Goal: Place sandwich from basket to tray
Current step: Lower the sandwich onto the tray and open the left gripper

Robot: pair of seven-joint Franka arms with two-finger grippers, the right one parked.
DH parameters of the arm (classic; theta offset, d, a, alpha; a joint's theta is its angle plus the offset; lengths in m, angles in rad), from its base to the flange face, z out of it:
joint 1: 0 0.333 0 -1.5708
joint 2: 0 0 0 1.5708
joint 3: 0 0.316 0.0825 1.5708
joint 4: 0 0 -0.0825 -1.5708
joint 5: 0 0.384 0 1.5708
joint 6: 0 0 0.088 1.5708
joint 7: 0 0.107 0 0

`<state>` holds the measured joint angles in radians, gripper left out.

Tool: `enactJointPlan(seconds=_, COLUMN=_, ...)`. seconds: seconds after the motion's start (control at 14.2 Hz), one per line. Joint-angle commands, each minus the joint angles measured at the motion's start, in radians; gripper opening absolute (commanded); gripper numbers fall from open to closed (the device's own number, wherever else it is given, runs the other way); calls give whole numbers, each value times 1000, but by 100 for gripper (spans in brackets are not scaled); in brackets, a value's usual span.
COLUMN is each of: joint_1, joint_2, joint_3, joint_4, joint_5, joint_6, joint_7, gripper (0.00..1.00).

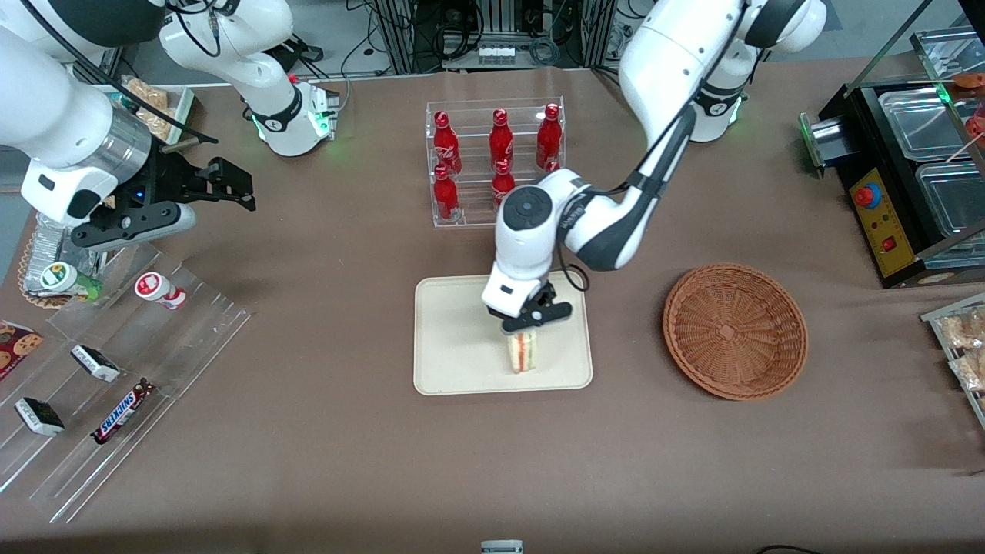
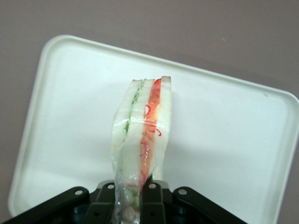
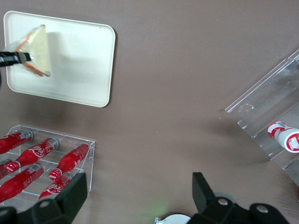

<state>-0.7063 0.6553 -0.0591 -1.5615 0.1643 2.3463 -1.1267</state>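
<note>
Hanging over the tray (image 1: 462,369), the left gripper (image 1: 528,329) is clamped on the sandwich (image 1: 522,352) — fingers (image 2: 150,198) pinch one end of the plastic-wrapped wedge, with its red and green filling stripes showing. It's held on edge above the tray's nearer part. The wicker basket (image 1: 735,331) sits empty beside the tray, toward the working arm's end — well apart.

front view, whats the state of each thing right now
sandwich: wrapped, held upright over the tray
tool: above the tray, shut on the sandwich
tray: flat on the table, nothing lying on it
basket: empty, beside the tray
cola bottles: upright in their clear rack
</note>
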Motion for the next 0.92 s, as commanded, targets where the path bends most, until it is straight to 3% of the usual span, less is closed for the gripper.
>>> enactJointPlan(seconds=0.0, joint_1=-35, joint_2=50, joint_3=18, joint_4=27, joint_5=82, joint_6=44, joint_7=-86, gripper=5)
enactJointPlan(seconds=0.07, joint_1=-42, joint_2=66, joint_3=18, joint_4=26, joint_5=95, joint_6=48, joint_7=-100, gripper=8)
enactJointPlan(seconds=0.14, joint_1=-51, joint_2=73, joint_3=18, joint_4=24, joint_5=99, joint_6=48, joint_7=-102, gripper=18)
enactJointPlan(seconds=0.28, joint_1=-51, joint_2=69, joint_3=18, joint_4=27, joint_5=99, joint_6=47, joint_7=-104, gripper=100)
enactJointPlan(seconds=0.42, joint_1=-41, joint_2=26, joint_3=19, joint_4=27, joint_5=104, joint_6=30, joint_7=-73, gripper=100)
enactJointPlan(seconds=0.64, joint_1=8, joint_2=-106, joint_3=12, joint_4=73, joint_5=75, joint_6=-199, joint_7=130, gripper=100)
enactJointPlan(seconds=0.85, joint_1=86, joint_2=-221, joint_3=16, joint_4=121, joint_5=-112, joint_6=-352, joint_7=206, gripper=100)
